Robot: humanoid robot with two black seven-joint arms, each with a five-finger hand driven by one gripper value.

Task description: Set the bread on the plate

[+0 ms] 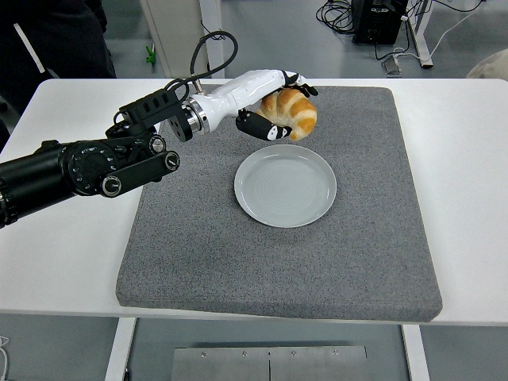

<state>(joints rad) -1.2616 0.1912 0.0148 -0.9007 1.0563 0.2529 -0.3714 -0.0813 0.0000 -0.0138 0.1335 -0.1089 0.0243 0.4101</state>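
Observation:
My left hand [282, 107] comes in from the left edge and is shut on a golden-brown bread roll [292, 110], held in the air above the grey mat. The roll hangs just past the far rim of the pale grey plate [285, 185], which lies bare in the middle of the mat. The thumb curls under the roll and the other fingers wrap over its top. The right arm does not show.
A grey foam mat [198, 238] covers most of the white table [63, 238]. A person in dark clothing [55, 40] stands at the top left. Cables and a dark box lie on the floor beyond the far edge.

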